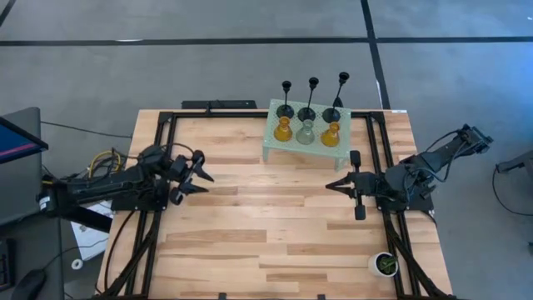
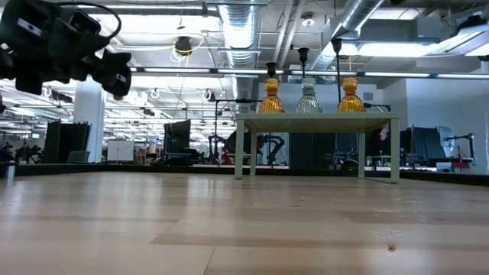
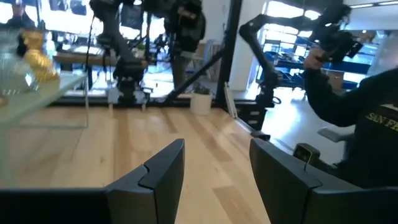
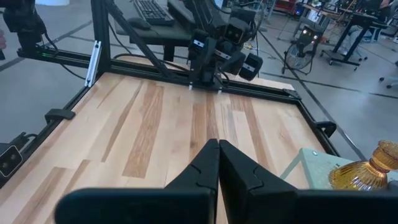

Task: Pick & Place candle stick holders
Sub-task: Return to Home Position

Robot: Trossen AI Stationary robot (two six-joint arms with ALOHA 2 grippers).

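Note:
Six candle stick holders stand on a pale green little table [image 1: 275, 142] at the far middle of the wooden table. Three are black thin-stemmed ones [image 1: 310, 100] in the back row. In front stand two amber ones [image 1: 284, 129] [image 1: 331, 134] with a pale grey-green one [image 1: 306, 132] between them. In the low view they stand upright on their bases [image 2: 309, 95]. My left gripper [image 1: 203, 177] is open and empty over the table's left part. My right gripper [image 1: 330, 185] is shut and empty over the right part, pointing toward the table's left.
A small white pot with a green plant [image 1: 385, 264] stands at the near right corner. A black metal frame [image 1: 166, 125] runs along the table's edges. Bare wood [image 1: 266, 217] lies between the grippers. A person in a dark top [image 3: 367, 112] shows beyond the table.

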